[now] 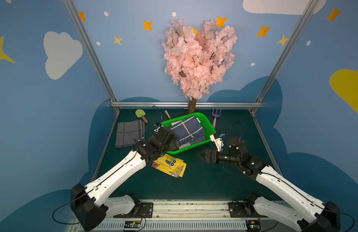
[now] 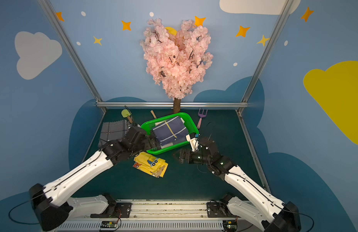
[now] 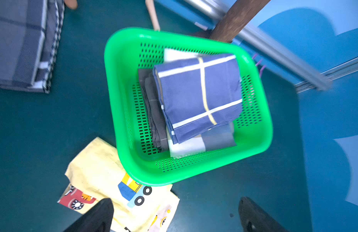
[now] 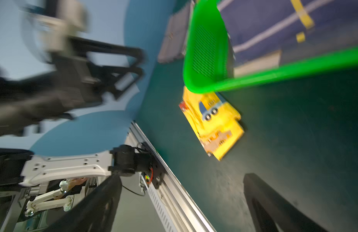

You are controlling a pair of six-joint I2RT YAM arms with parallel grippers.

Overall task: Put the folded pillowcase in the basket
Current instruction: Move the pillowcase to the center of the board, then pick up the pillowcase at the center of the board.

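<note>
- Pillowcase (image 3: pixel 198 96): navy cloth crossed by white stripes and one pale yellow stripe, folded into a flat rectangle.
- It is seen lying on top of a stack inside the basket (image 3: pixel 116 100), at the centre of the left wrist frame.
- A dark grey folded cloth (image 3: pixel 152 112) and a pale grey-and-white cloth (image 3: pixel 194 145) are partly covered by it.
- The basket is shown in both top views at mid-frame, bright green and perforated.
- The left gripper (image 3: pixel 174 219) is spread wide with nothing held, above a yellow truck-print cloth (image 3: pixel 97 172) just beside the basket's corner.
- The right gripper (image 1: pixel 201 155) is likewise spread wide and empty, lower right of the basket, apart from it.
</note>
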